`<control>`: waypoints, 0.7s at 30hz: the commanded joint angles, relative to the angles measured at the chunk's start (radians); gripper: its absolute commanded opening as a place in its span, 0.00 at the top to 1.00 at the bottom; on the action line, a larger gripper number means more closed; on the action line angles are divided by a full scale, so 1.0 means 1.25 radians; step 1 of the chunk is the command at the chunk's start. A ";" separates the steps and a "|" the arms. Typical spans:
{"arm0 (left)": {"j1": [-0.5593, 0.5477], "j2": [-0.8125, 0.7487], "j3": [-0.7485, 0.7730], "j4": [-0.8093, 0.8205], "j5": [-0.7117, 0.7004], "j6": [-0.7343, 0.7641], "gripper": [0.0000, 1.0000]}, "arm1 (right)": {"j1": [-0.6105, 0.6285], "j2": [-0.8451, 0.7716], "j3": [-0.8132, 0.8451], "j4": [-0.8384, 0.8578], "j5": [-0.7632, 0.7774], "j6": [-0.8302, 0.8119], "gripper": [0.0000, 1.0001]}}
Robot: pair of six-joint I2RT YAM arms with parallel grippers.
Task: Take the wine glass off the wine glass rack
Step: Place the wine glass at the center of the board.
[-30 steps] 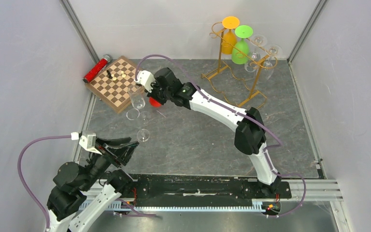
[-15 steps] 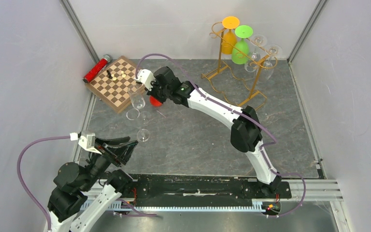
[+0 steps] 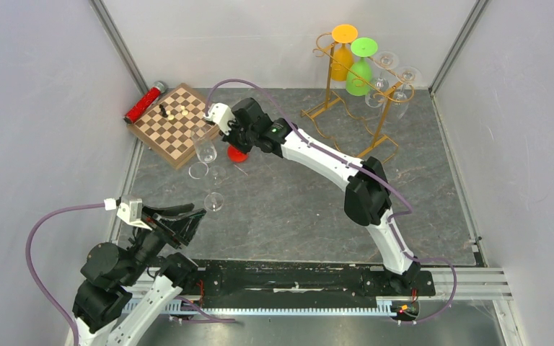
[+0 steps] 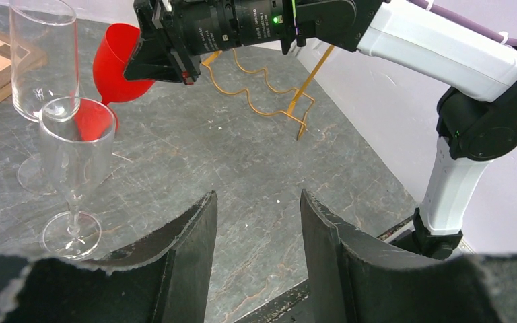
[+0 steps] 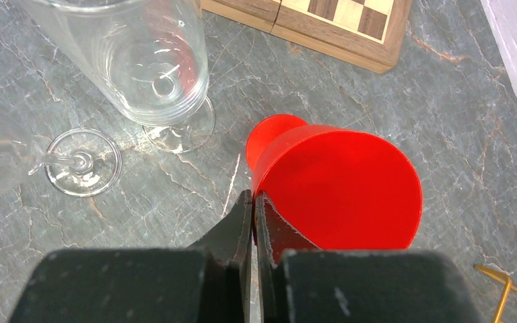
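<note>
- The right fingers [image 5: 237, 232] are pinched shut on the rim of the red glass [image 5: 340, 188], one inside the bowl and one outside.
- The left fingers [image 4: 190, 252] are spread apart with nothing between them. They hang over the near-left corner of the desk [image 3: 296, 209].
- The red glass [image 4: 116, 62] is off the rack [image 3: 353, 108] and well apart from it, in the far-left part of the desk. It is tilted, with its bowl up at the right fingers and its foot down by the desk; I cannot tell whether the foot touches.
- The rack stands at the far-right corner of the desk. An orange glass [image 3: 344, 52], a green glass [image 3: 361, 71] and some clear ones [image 3: 388, 63] hang from it foot-up.
- A tall clear glass [image 4: 42, 60] stands upright just left of the red glass, near the chessboard [image 3: 175, 124].
- A second clear glass [image 4: 75, 168] stands upright nearer the left fingers, between them and the tall one.
- The chessboard lies at the far-left corner with a few pieces on it, and a red can [image 3: 144, 104] lies along its far-left side.
</note>
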 commanded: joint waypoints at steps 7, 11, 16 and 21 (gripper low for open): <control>0.015 -0.011 -0.003 0.024 0.023 0.031 0.45 | 0.001 0.033 0.043 0.010 -0.015 0.013 1.00; 0.017 -0.011 -0.003 0.026 0.025 0.031 0.45 | 0.000 0.044 0.050 0.012 -0.011 0.013 0.93; 0.019 -0.011 -0.003 0.026 0.026 0.031 0.45 | 0.000 0.050 0.053 0.024 -0.009 0.017 0.83; 0.020 -0.011 -0.003 0.026 0.027 0.031 0.45 | 0.001 0.053 0.055 0.044 -0.006 0.027 0.68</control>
